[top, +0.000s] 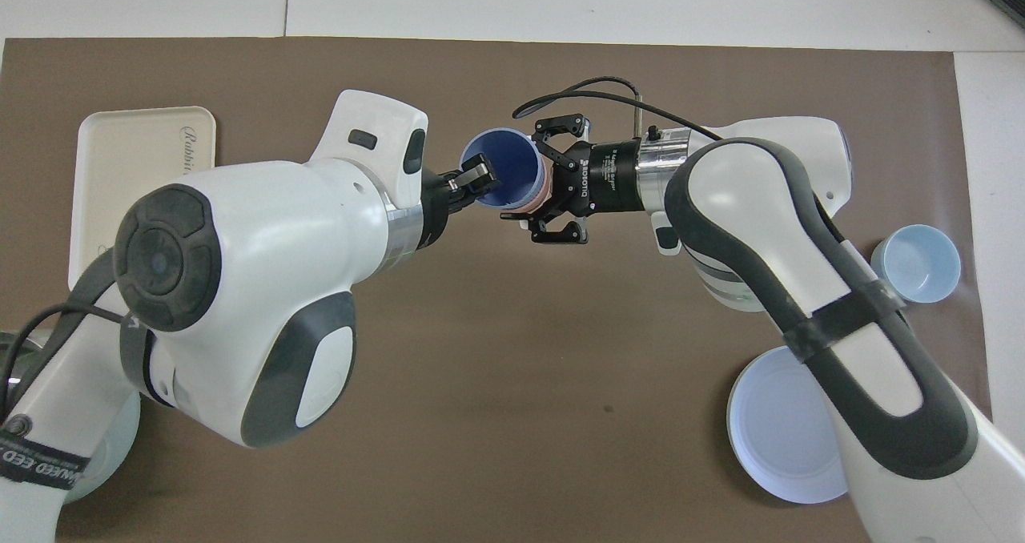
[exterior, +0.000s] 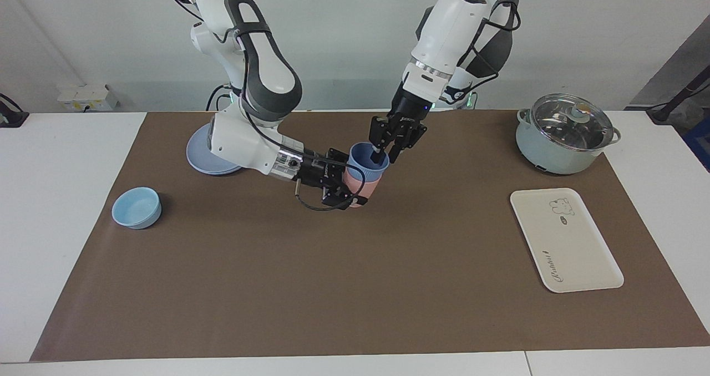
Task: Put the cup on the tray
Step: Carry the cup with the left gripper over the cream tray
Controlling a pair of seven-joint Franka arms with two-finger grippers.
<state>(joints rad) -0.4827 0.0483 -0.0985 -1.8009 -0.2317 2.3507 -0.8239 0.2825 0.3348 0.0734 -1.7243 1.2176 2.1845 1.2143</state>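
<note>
Your cup (exterior: 366, 158) sits nested in the pink cup (exterior: 358, 187), mid-counter, well apart from the tray (exterior: 564, 239). The right claw (exterior: 345, 183) pinches the pink cup; the left claw (exterior: 384, 156) straddles the blue rim, and you cannot tell if it grips. A weak pinch could slip, or the cups could lift together if the nest sticks.

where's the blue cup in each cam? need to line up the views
Facing view: blue cup sits upper centre, nested in the pink cup between the two grippers.
Overhead view: blue cup sits upper centre, seen down its mouth.
Shared landmark: the tray, lower right in the facing view, upper left in the overhead view.
</note>
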